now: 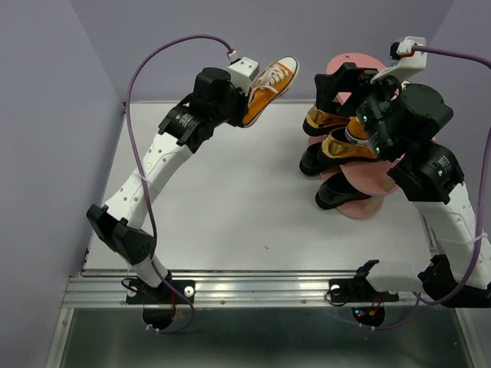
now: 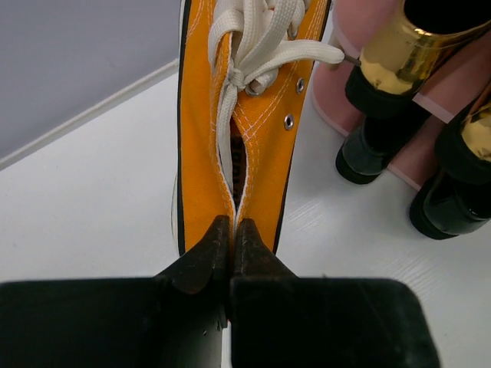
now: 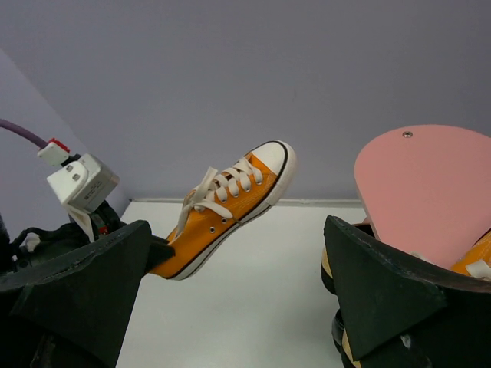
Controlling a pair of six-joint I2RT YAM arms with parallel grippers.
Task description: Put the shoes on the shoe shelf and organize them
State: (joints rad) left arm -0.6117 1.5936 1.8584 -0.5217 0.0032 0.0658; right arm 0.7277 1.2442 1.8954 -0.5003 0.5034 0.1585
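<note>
My left gripper is shut on the heel end of an orange sneaker with white laces. It holds the sneaker in the air over the table's far edge, toe pointing away and up. The pink shoe shelf stands at the right. Gold loafers sit on it, with glossy black shoes lower down. My right gripper hangs open beside the shelf's top board with nothing between its fingers. A sliver of another orange sneaker shows under that board.
Grey walls close in the white table at the back and on both sides. A metal rail runs along the near edge by the arm bases. Purple cables loop above both arms.
</note>
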